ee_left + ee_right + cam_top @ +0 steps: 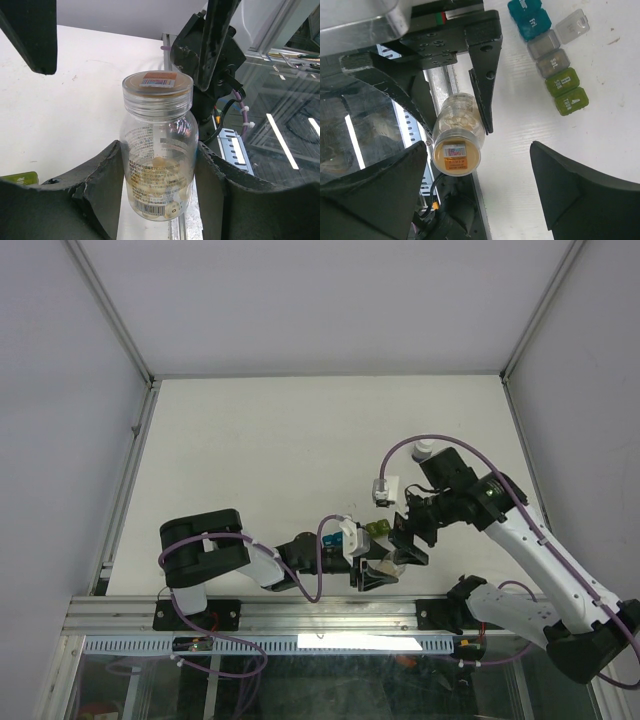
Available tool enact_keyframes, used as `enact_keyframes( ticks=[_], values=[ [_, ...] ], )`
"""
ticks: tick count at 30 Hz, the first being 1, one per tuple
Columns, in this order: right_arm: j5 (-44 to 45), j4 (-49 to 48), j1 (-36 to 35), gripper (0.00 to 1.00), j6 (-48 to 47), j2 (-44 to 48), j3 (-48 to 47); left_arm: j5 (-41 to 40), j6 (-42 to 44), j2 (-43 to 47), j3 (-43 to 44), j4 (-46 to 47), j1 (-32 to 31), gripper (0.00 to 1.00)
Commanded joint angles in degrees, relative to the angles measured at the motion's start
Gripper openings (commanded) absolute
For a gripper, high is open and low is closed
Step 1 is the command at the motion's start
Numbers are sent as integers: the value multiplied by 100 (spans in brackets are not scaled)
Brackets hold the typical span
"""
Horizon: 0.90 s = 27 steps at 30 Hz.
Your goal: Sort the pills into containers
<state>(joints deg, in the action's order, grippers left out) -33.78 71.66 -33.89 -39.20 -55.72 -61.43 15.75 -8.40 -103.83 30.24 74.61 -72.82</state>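
My left gripper [159, 192] is shut on a clear pill bottle [159, 150] and holds it near the table's front edge. The bottle has pale round pills inside and a clear cap with an orange label [456, 154]. My right gripper [477, 150] is open, its wide-spread fingers on either side of the cap end, not touching it. The containers [551, 60], a strip of blue, teal, grey and olive-green compartments, lie on the white table just behind the grippers. One grey lid [572, 26] stands open. In the top view the strip [366, 529] sits beside both grippers.
The metal rail [300, 615] at the table's front edge runs right under the bottle. A small white object [423, 450] lies behind the right arm. White walls enclose the table [280, 440] on three sides.
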Motion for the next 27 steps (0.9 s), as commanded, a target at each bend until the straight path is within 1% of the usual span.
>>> enact_keyframes(
  ticks=[1, 8, 10, 12, 15, 17, 18, 19, 21, 23, 24, 26, 27],
  values=[
    [440, -214, -231, 86, 467, -14, -59, -254, -90, 271, 5, 302, -64, 0],
    [624, -210, -457, 84, 495, -64, 26, -459, -106, 330, -4, 277, -67, 0],
    [669, -222, -496, 81, 513, -108, 52, -490, -123, 358, -1, 262, -77, 0],
    [660, -215, -527, 76, 543, -145, 20, -492, -122, 372, -9, 254, -81, 0],
    [581, -192, -547, 64, 529, -183, -45, -497, -126, 372, -11, 256, -89, 0],
    [559, -164, -557, 50, 470, -208, -94, -489, -121, 372, -18, 254, -85, 0],
    [546, -150, -563, 41, 420, -216, -130, -479, -119, 372, -26, 249, -90, 0],
    [507, -82, -566, 36, 327, -238, -177, -471, -108, 366, -22, 255, -87, 0],
    [380, 129, -572, 26, -12, -281, -289, -417, -71, 356, -37, 255, -87, 0],
    [187, 441, -566, 17, -730, -308, -437, -302, -18, 355, -68, 276, -84, 0],
    [83, 572, -567, 15, -1171, -289, -507, -224, 7, 343, -80, 292, -84, 0],
    [-146, 833, -568, 14, -2226, -167, -592, -56, 29, 293, -92, 344, -88, 0],
    [-229, 997, -566, 14, -2918, -117, -623, 29, 38, 267, -89, 366, -85, 0]
  ],
)
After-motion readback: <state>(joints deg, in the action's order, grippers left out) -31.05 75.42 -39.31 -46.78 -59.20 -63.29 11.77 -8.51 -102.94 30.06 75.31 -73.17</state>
